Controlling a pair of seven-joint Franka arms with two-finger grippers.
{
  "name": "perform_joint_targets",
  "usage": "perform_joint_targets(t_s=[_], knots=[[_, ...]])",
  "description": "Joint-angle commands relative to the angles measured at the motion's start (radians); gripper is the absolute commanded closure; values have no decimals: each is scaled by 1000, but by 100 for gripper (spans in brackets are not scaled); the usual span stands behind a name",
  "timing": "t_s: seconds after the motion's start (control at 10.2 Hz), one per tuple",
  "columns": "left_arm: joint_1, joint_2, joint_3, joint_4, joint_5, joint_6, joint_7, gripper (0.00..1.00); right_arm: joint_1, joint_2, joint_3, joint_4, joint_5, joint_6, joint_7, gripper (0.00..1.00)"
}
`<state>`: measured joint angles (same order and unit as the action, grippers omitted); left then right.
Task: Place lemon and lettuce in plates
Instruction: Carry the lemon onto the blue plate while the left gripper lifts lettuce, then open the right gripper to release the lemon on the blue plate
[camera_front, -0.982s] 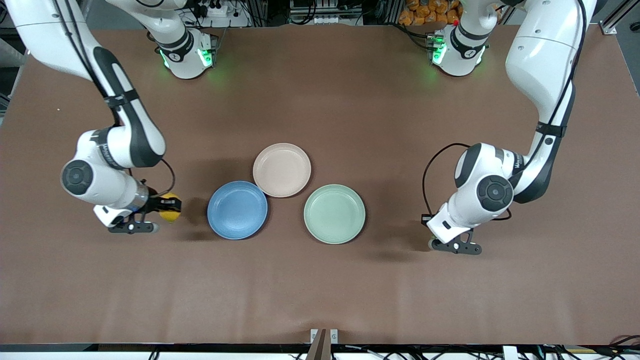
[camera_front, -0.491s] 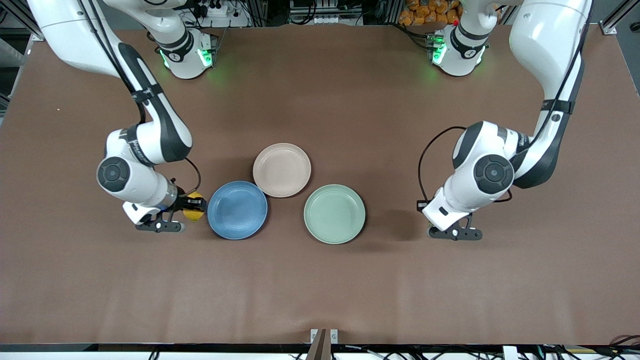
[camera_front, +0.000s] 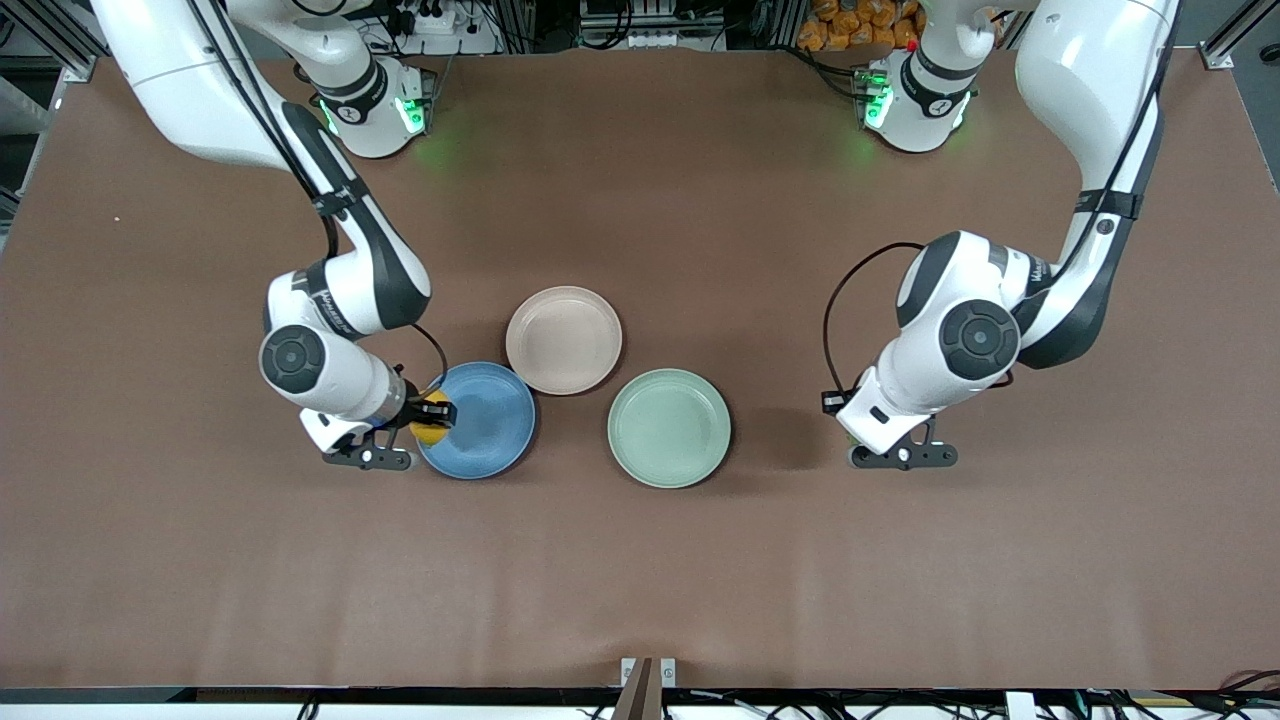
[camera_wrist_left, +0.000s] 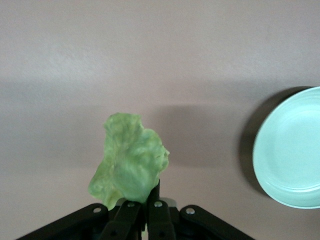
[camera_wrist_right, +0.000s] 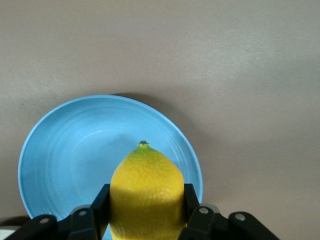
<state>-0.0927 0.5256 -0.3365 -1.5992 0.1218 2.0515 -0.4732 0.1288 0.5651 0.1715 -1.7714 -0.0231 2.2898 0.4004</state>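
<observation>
Front view: we see the right arm reach from its base at the top of the picture down toward the middle of the tabletop (camera_front: 640, 580), its forearm slanting toward the plates and its wrist bent so that the right end effector (camera_front: 437, 411) hangs over the edge of the blue plate (camera_front: 490, 425) on the side toward the right arm's end. Its fingers (camera_wrist_right: 100, 205) are pinching the lemon (camera_front: 429, 431) at the flanks (the right wrist view shows the black pads pressed on both sides). The lemon's long axis runs out from the end effector, and its pointed tip (camera_wrist_right: 143, 144) aims over the plate's middle.

The left arm comes down from its base and folds at the elbow, with its wrist turned toward the plates. The left end effector (camera_wrist_left: 150, 200) is over bare tabletop, toward the left arm's end from the mint-green plate (camera_front: 669, 428). In the left wrist view we see its fingers pressed together on the lower edge of the lettuce (camera_wrist_left: 129, 162), a crinkled leaf that stands out from the pinch, its long axis roughly in line with the fingers and its free end pointing away from them. In the front view the leaf is hidden under the wrist.

The beige-pink plate (camera_front: 563, 339) lies farther from the front camera than the other two, touching the blue one.
</observation>
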Motion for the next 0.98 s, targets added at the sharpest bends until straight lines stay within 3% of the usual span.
perform_joint_targets(t_s=[0.0,0.2,0.39,0.49,0.79,0.88], knots=[[1,-22,-12,-15,-14,-14,-57,100,17,39,-1,40,5,16,17,77],[-2,-21,-15,-15,-16,-14,-103,100,35,70,-3,40,5,60,17,77],[-7,-18,-61,-15,-16,-14,-215,100,40,76,-3,36,5,69,17,76],[-9,-15,-85,-13,-14,-14,-267,100,43,78,-3,36,5,69,17,68],[-7,-13,-124,-11,-16,-14,-326,100,41,79,-3,36,5,66,17,4],[-9,-10,-131,-8,-16,-13,-331,100,41,78,-3,38,-6,65,14,0]])
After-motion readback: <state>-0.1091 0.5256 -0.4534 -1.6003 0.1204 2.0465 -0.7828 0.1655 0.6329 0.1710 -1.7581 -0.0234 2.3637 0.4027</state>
